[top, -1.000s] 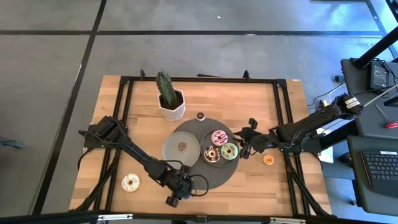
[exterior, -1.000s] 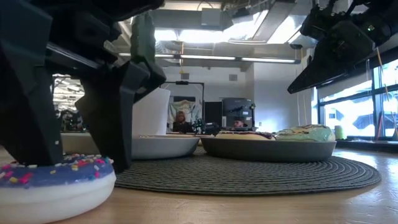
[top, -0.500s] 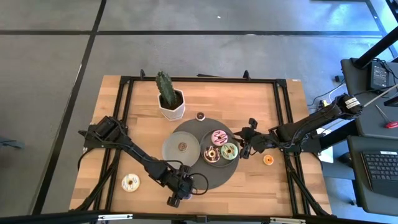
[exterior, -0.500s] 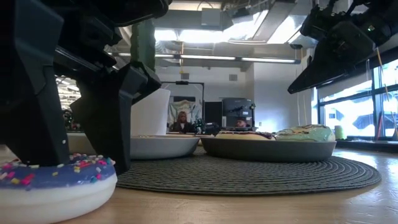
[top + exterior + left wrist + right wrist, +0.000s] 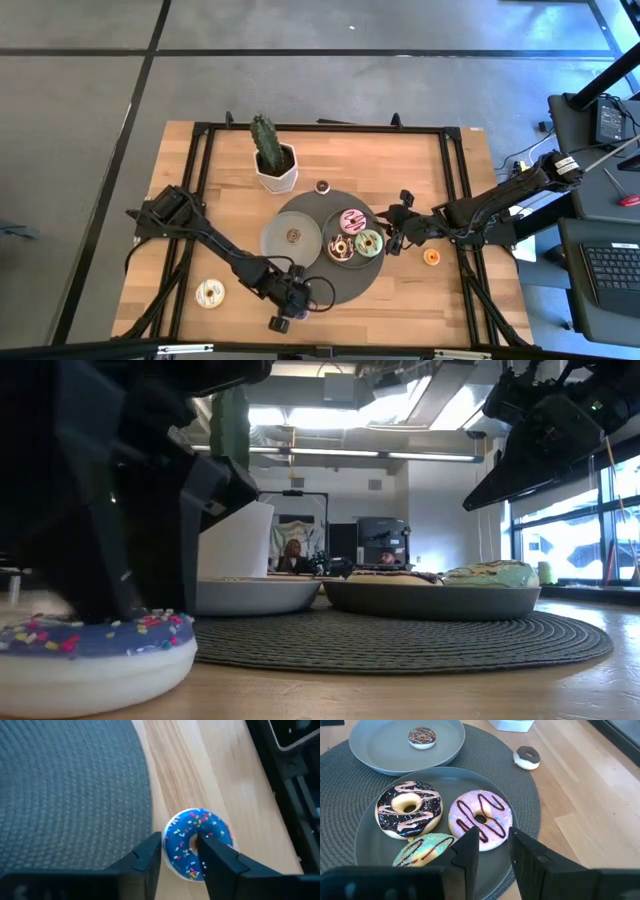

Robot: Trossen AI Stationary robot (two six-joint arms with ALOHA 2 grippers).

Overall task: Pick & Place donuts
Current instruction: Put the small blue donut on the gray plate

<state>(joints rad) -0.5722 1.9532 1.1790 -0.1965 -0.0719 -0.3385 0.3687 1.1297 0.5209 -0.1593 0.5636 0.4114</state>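
A blue-iced donut with sprinkles [image 5: 217,827] lies flat on the wood near the table's near edge, just off the round grey mat; it is also the near donut [image 5: 90,655] in the low view. My left gripper [image 5: 181,840] stands over it from above, open. My right gripper [image 5: 494,845] hovers open above the right rim of the plate [image 5: 377,240], touching nothing. That plate holds a brown donut [image 5: 409,809], a pink donut [image 5: 480,819] and a green donut [image 5: 422,849]. My left gripper is closing over the blue donut from above. One finger [image 5: 150,847] stands just outside the ring's outer edge [image 5: 167,842]. The other finger [image 5: 212,847] is over the hole. The donut lies flat on the table. Whether the fingers touch it, I cannot tell.
A second grey plate [image 5: 278,240] on the mat holds a tiny brown donut [image 5: 293,236]. On the wood lie a small dark donut [image 5: 322,186], an orange donut [image 5: 431,257] and a white donut [image 5: 210,292]. A potted cactus [image 5: 272,160] stands toward the far edge.
My left gripper has partly closed over the blue donut, and the gap seen between its fingers in the low view has filled in. The donut has slid a little along the table. My right arm has kept still.
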